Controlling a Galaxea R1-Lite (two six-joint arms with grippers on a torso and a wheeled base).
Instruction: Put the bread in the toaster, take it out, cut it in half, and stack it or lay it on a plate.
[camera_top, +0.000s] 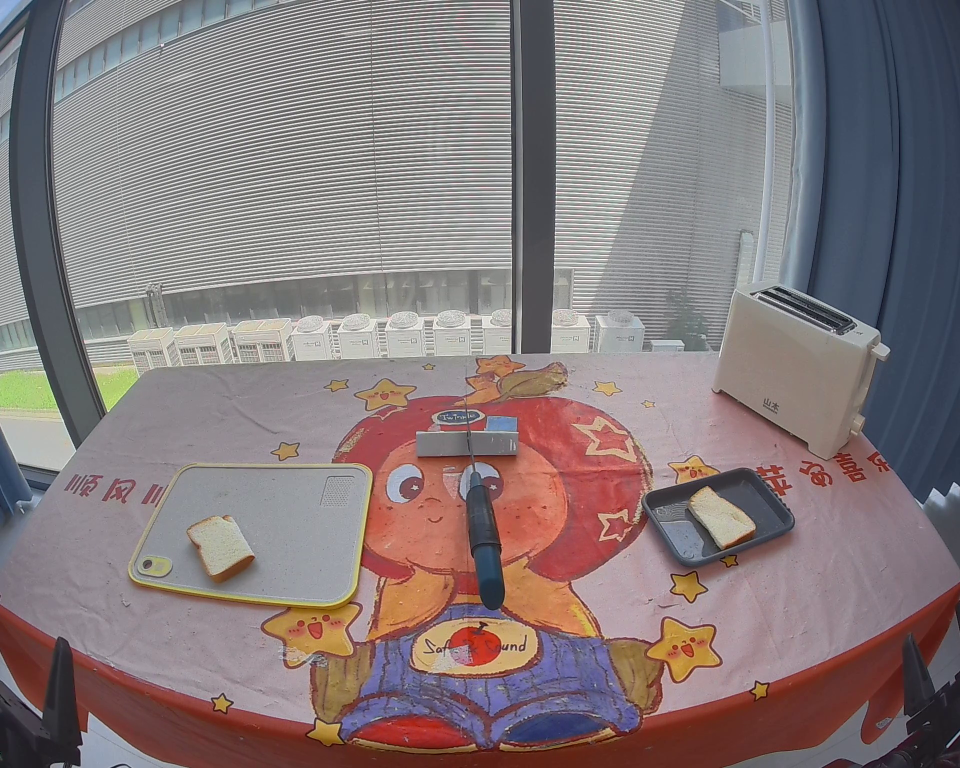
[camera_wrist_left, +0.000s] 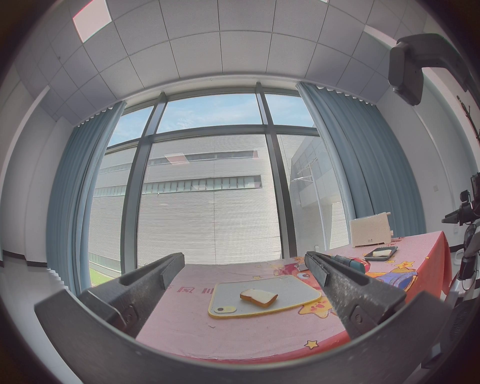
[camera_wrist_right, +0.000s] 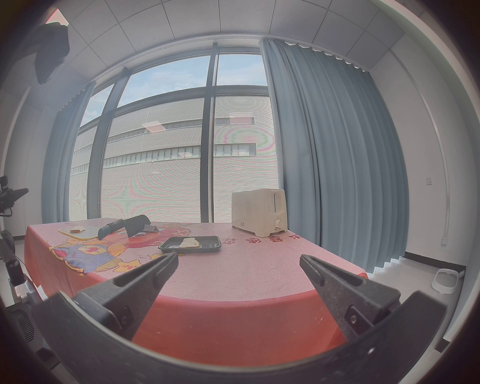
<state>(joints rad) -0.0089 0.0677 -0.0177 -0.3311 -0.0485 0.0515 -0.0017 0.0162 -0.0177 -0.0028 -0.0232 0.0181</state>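
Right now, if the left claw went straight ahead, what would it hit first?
Probably the bread slice on the cutting board, straight ahead of the left claw. Height is unclear, so it might pass over toward the window.

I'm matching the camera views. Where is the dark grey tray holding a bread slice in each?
Head view: the dark grey rectangular tray sits on the table's right, in front of the cream-white toaster.
Left wrist view: far across the table, before the toaster.
Right wrist view: mid-table, before the toaster.
Shared landmark: the toaster.
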